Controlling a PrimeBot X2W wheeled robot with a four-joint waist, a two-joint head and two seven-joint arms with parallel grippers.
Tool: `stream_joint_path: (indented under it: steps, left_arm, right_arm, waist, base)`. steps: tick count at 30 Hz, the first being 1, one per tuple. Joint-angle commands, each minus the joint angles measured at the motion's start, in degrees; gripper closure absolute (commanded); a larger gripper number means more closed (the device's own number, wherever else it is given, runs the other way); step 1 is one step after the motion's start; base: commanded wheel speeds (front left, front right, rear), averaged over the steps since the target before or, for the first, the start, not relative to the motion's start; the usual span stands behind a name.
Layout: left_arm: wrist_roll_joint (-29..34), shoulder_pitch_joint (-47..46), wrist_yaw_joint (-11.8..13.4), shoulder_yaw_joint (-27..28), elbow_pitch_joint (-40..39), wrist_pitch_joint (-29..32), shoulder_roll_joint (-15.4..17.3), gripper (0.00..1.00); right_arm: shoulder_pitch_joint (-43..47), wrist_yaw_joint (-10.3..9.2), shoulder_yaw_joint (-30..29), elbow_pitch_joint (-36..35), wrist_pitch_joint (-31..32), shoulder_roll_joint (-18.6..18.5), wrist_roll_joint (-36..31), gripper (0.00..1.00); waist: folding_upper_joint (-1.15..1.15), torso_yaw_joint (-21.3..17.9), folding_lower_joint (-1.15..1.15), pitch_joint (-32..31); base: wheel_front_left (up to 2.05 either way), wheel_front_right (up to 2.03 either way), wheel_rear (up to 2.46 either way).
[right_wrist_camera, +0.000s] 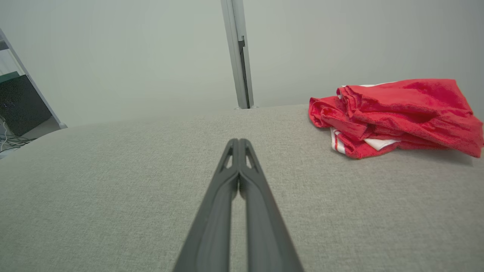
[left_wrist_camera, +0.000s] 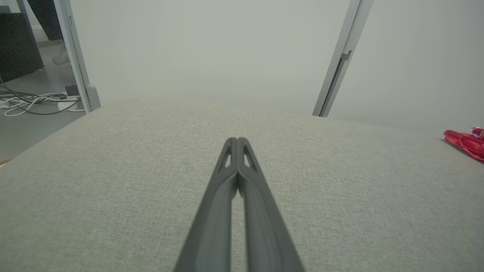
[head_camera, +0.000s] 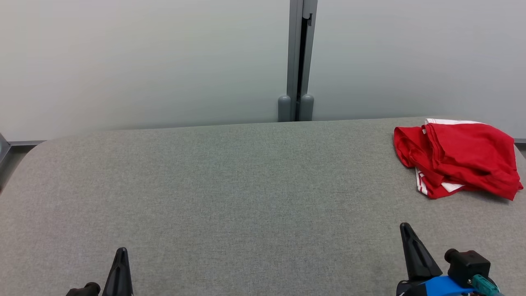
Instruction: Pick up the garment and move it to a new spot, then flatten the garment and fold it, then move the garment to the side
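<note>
Where the left gripper sits: low at the near left of the grey padded table [head_camera: 246, 185], the left gripper [head_camera: 121, 251] [left_wrist_camera: 238, 140] has its fingers pressed together on nothing, tips just above the fabric
Right gripper: at the near right, the right gripper [head_camera: 406, 226] [right_wrist_camera: 239, 141] is likewise closed and empty; the head view alone shows the blue fitting [head_camera: 444, 284] and dark plug [head_camera: 468, 263] behind it
Table middle: bare grey weave between the grippers and the far edge
Garment: a red garment [head_camera: 456, 158] [right_wrist_camera: 397, 113] with white trim lies crumpled at the far right corner, ahead of the right gripper and well apart from both
Garment by view: the right wrist view gives its folds side-on; the left wrist view catches just a red sliver [left_wrist_camera: 467, 142] at its right edge
Far edge: a grey post [head_camera: 300, 61] stands between pale wall panels
Beyond the table's left: the left wrist view shows cables [left_wrist_camera: 30, 102] on the floor and a person's shoe [left_wrist_camera: 60, 56]; both wrist views show a dark cabinet [left_wrist_camera: 19, 45] [right_wrist_camera: 19, 102]
</note>
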Motion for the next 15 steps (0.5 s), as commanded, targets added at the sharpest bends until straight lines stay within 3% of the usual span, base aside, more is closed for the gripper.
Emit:
stream_joint_path:
  steps: [1,15]
  left_arm:
    - [-1.3,-0.6,0.0,0.3,0.0,0.5,0.1,1.0]
    - [-16.8,-2.8,0.0,0.5,-0.7,4.3,0.1,1.0]
  right_arm:
    - [-0.3,0.0,-0.2,-0.2,0.4,0.0,1.4,1.0]
    - [-1.3,0.0,-1.6,-1.1,4.3,0.0,16.4,1.0]
  waist:
    - [-0.01,0.0,0.0,0.0]
    - [-0.01,0.0,0.0,0.4]
  base:
    - [0.0,0.0,0.0]
    - [0.0,0.0,0.0]
